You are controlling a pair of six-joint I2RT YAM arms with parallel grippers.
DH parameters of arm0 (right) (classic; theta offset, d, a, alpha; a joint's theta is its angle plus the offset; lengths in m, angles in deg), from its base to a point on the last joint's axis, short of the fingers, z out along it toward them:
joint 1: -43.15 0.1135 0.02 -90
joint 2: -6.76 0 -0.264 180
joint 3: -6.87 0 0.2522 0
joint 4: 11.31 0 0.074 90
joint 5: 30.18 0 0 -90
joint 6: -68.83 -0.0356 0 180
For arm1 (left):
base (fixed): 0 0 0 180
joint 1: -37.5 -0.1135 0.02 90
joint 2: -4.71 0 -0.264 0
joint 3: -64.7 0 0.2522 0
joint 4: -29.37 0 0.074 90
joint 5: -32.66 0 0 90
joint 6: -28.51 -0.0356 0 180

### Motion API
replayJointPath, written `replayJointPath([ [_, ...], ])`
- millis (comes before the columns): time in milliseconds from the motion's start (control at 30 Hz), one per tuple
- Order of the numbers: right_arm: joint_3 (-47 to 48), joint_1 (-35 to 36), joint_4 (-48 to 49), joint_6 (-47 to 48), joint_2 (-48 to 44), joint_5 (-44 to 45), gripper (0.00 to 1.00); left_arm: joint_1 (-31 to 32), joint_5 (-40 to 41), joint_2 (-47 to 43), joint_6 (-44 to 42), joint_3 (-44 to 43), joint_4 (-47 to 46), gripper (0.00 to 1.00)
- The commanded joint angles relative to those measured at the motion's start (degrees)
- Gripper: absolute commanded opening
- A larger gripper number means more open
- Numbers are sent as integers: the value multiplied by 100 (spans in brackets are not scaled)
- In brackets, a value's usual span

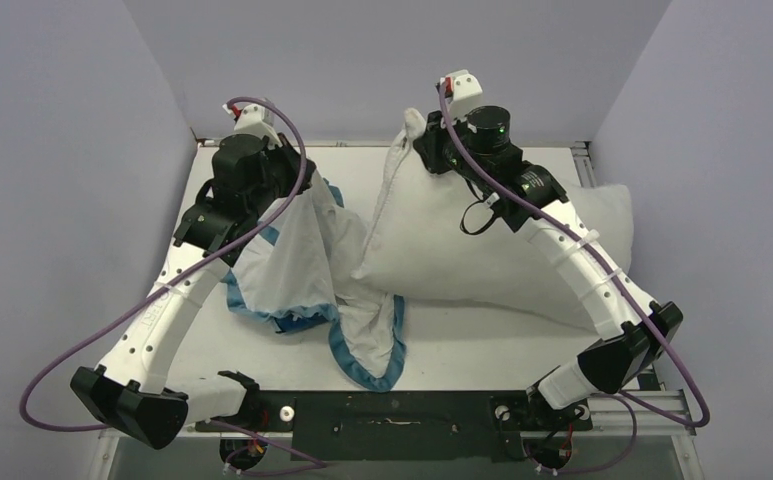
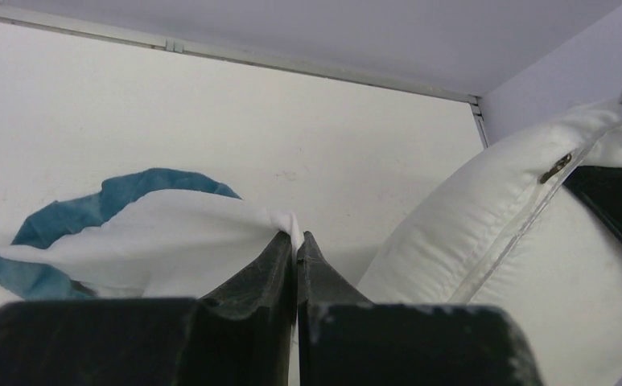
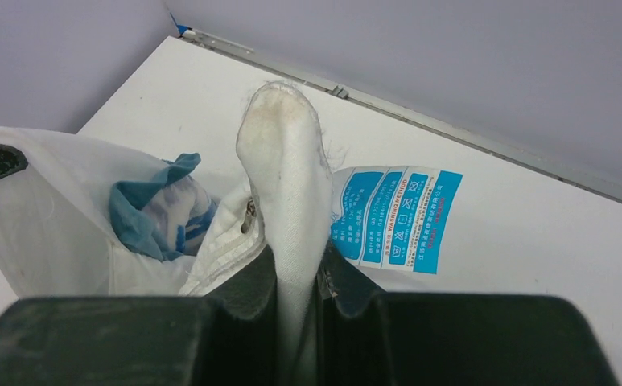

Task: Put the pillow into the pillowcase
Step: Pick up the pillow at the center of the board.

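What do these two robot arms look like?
Both the left arm and right arm have curved white segments dotted with small holes, joined by chunky black joints. A purple cable loops along each. The left gripper and right gripper have dark tapering fingers. A small green light glows near the right wrist.

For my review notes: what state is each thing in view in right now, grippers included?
pillowcase: unfilled, hanging from a pinched edge, lower part crumpled on the table.
pillow: outside the pillowcase, one corner lifted, the rest lying on the table.
left gripper: shut on the pillowcase edge.
right gripper: shut on the pillow corner.
care label: loose beside the held corner, printed side showing.
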Motion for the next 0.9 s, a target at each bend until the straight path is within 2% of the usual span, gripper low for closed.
replayJointPath([
  [0, 29, 212, 875, -443, -324, 379, 5, -33, 324, 44, 5, -341, -668, 0],
  [300, -536, 1256, 1577, -430, -367, 2252, 5, -26, 108, -176, 169, 22, -848, 0],
  [533, -910, 1532, 2510, -558, -338, 2536, 5, -24, -36, -441, 252, 462, -855, 0],
  [867, -1140, 1582, 3318, -631, -519, 2980, 5, -24, -484, -739, 615, 1191, -921, 0],
])
